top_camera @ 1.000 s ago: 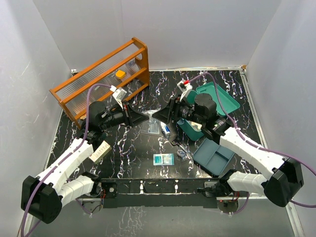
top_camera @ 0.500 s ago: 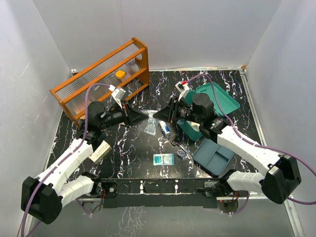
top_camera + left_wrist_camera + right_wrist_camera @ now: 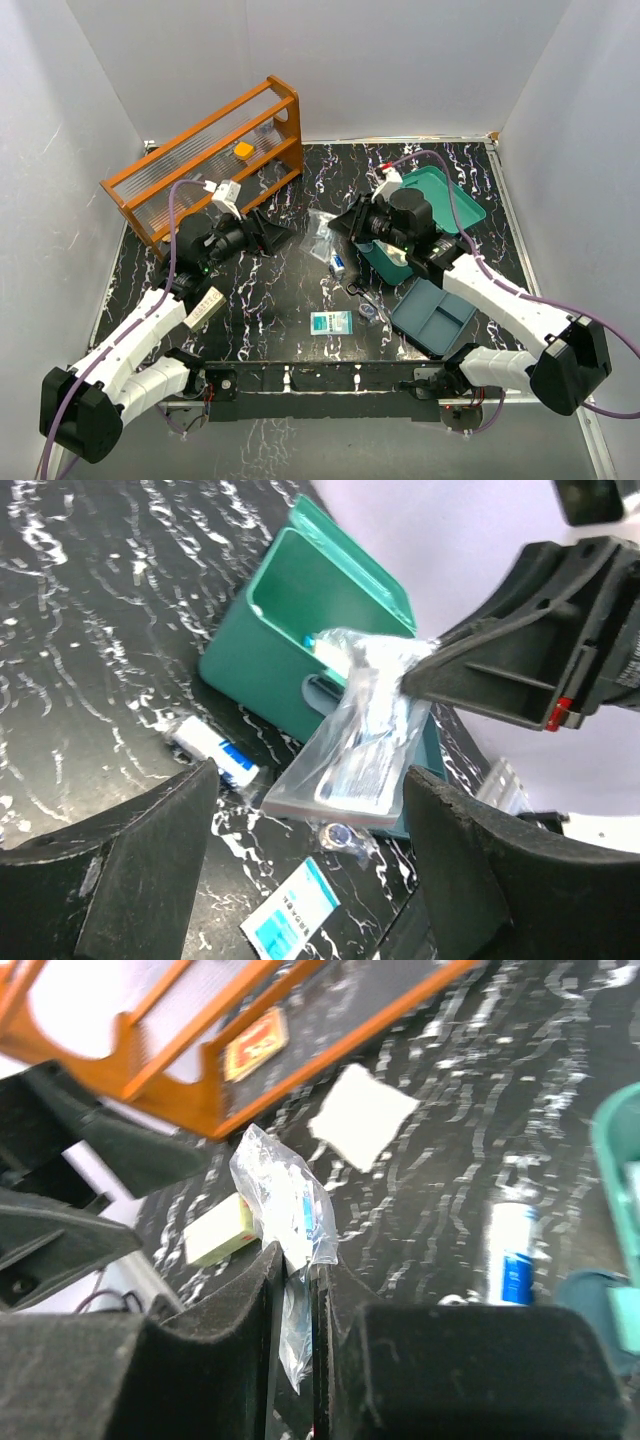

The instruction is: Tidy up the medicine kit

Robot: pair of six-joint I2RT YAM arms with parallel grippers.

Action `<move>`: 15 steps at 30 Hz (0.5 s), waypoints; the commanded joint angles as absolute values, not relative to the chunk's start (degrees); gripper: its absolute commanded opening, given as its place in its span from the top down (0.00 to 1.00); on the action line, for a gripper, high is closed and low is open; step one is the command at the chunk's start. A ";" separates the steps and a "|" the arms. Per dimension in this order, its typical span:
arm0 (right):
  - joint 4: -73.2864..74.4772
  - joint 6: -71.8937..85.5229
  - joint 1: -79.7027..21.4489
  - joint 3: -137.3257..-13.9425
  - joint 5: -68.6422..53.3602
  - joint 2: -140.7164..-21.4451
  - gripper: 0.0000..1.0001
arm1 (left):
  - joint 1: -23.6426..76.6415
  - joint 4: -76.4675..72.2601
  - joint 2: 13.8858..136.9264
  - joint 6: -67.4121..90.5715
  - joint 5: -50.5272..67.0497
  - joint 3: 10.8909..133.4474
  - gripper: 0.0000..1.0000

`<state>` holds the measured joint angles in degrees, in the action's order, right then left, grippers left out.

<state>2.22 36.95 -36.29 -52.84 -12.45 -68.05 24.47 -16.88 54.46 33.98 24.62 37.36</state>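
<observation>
The teal medicine kit (image 3: 445, 200) stands open at the back right, also seen in the left wrist view as the kit (image 3: 300, 630). A clear plastic bag (image 3: 320, 232) with a flat blue-and-white item inside hangs above the table between the arms. My right gripper (image 3: 340, 226) is shut on the bag's edge; in its own view the bag (image 3: 290, 1195) sticks up from the closed right gripper (image 3: 295, 1280). My left gripper (image 3: 276, 236) is open just left of the bag, not touching it. Its view shows the bag (image 3: 370, 740) beyond the left gripper (image 3: 310, 830).
An orange rack (image 3: 205, 160) stands at the back left. A blue-grey divided tray (image 3: 432, 318) lies front right. On the table lie a small white-and-blue tube (image 3: 338, 263), a teal-and-white packet (image 3: 331, 322), a small round wrapped item (image 3: 368, 312) and a cream box (image 3: 203, 307).
My left gripper has let go of the bag, opened and drawn back to the left. My right gripper has shut on the bag and carries it slightly down and right.
</observation>
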 commanded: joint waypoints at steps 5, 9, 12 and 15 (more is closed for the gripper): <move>17.46 32.54 -28.55 -60.95 4.51 -65.67 0.94 | 24.26 -11.88 53.27 30.75 15.04 36.51 0.25; 22.59 31.46 -23.07 -61.82 6.95 -63.37 0.94 | 24.24 -13.40 53.64 30.11 14.93 34.66 0.24; 26.08 31.12 -19.82 -62.20 8.35 -61.93 0.93 | 24.26 -14.36 54.36 29.72 14.90 33.22 0.23; 29.19 31.33 -18.01 -62.08 11.18 -60.91 0.93 | 24.26 -14.51 55.04 29.88 14.90 33.08 0.23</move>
<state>24.29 32.49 -19.97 -58.89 5.96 -63.46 24.47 -12.93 54.89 31.03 15.59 33.47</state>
